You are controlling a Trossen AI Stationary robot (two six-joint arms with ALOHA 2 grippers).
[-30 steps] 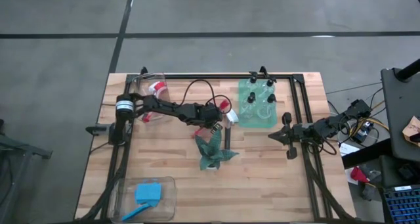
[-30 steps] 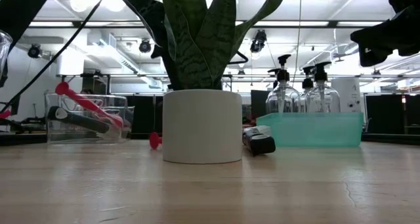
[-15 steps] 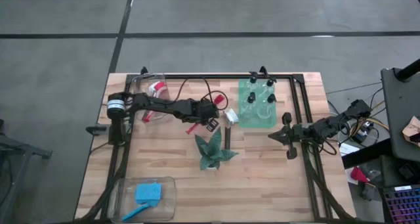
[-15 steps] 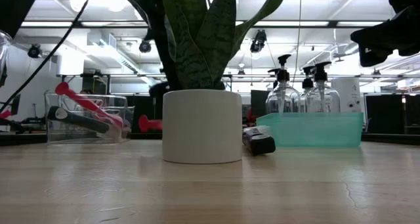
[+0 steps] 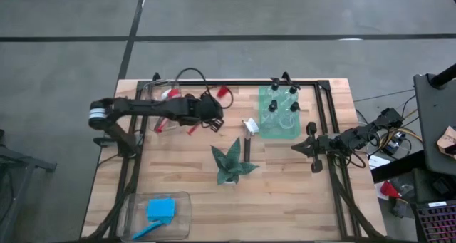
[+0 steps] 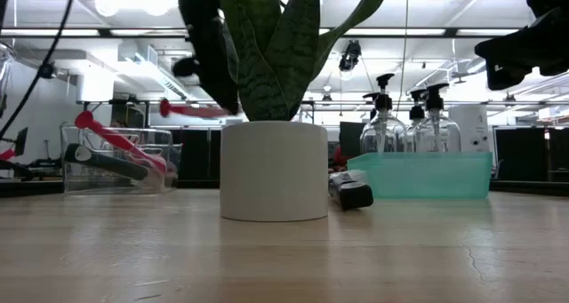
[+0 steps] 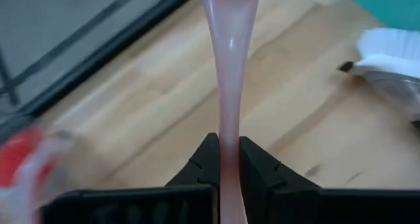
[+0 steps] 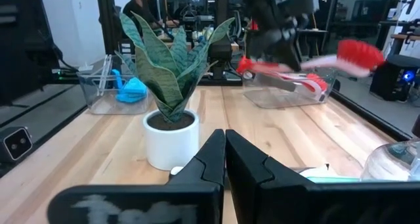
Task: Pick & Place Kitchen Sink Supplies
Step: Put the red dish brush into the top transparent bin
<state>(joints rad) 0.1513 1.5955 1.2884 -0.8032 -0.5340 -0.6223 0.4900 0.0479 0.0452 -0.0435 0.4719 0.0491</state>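
Note:
My left gripper (image 5: 210,112) is shut on a red-headed dish brush (image 5: 224,94) and hangs over the table's far left, between the clear bin (image 5: 161,93) and the teal tray (image 5: 278,113). The clear bin holds another red brush (image 6: 116,143) and a dark-handled one. Several clear black-capped bottles (image 6: 384,116) stand in the teal tray. A white-headed brush (image 5: 249,132) lies on the table beside that tray. A blue sponge (image 5: 160,209) lies in a second clear bin at the near left. My right gripper (image 8: 225,148) waits shut at the table's right side. My left gripper pinches the red brush's pink handle (image 7: 228,129) about midway along its length between the two fingers (image 7: 205,159). The fingers come from above, pointing down, and lie across the handle. The brush is lifted clear of the table and roughly level, its red head (image 8: 358,54) toward the far right.
The potted spiky plant (image 5: 231,163) stands mid-table, just near of the lifted brush. A black frame rail (image 5: 235,82) runs along the far edge and down both sides. Bare wood lies between the plant and the near-left bin (image 5: 158,213).
My left gripper has carried the red brush up off the table beside the teal tray and moved toward the table's left and far edge, toward the clear bin. The brush, which had one end on the wood, now hangs clear and level.

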